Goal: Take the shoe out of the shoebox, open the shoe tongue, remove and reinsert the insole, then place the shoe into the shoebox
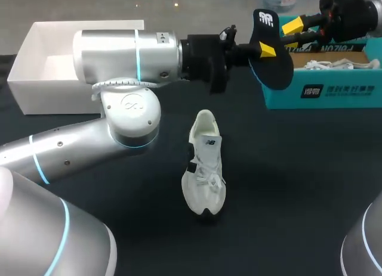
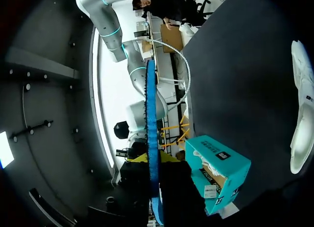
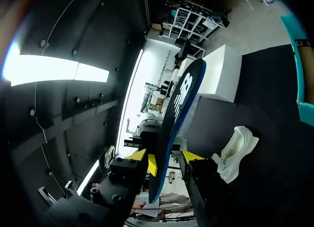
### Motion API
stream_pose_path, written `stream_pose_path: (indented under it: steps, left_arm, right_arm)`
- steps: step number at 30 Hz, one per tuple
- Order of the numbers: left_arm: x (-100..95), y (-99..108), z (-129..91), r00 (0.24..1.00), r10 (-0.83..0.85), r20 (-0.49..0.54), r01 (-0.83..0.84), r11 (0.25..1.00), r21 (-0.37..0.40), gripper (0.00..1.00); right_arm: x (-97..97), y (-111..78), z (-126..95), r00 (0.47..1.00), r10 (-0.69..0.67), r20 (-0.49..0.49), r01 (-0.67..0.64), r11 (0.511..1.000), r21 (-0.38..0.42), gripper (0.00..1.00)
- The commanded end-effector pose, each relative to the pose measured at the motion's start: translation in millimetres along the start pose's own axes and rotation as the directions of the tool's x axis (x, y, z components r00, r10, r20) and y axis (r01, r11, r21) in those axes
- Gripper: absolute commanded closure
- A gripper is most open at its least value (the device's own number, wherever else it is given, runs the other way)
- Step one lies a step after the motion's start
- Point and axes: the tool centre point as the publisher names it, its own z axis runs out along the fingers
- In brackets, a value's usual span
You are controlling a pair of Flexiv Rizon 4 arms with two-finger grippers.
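Note:
A black insole (image 1: 276, 70) with a blue underside hangs in the air just left of the teal shoebox (image 1: 334, 91). My left gripper (image 1: 262, 51) reaches in from the left and is shut on the insole's middle. In the left wrist view the insole (image 2: 151, 104) stands edge-on between the fingers. My right gripper (image 1: 291, 34) comes in from the upper right. Its fingers stand apart around the insole (image 3: 184, 92), one yellow tip clear of it, so the right gripper (image 3: 167, 158) is open. The white shoe (image 1: 206, 168) lies on the black tabletop below, with nothing touching it.
A white box lid (image 1: 36, 79) sits at the table's back left, behind my left arm. The teal shoebox holds crumpled white paper (image 1: 340, 64). My left arm's big silver links span the left and middle of the table.

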Motion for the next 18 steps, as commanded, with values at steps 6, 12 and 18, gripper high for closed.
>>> stream_pose_path:
  steps: [6,12,18]
  left_arm:
    - [5.2,0,-34,0.998,-0.06,-0.006,0.06,0.998,0.01,1.0]
    - [7.7,-1,-41,0.996,-0.089,-0.01,0.089,0.996,0.022,1.0]
    - [6.1,-6,-42,0.995,-0.103,0.0,0.102,0.994,0.029,1.0]
  right_arm:
    - [26.4,-28.7,-17,0.998,-0.049,0.03,0.051,0.997,-0.066,0.0]
    - [32.4,-29.1,-22,0.994,-0.077,0.073,0.085,0.991,-0.106,0.0]
    - [32.4,-29.1,-22,0.994,-0.077,0.073,0.085,0.991,-0.106,0.0]
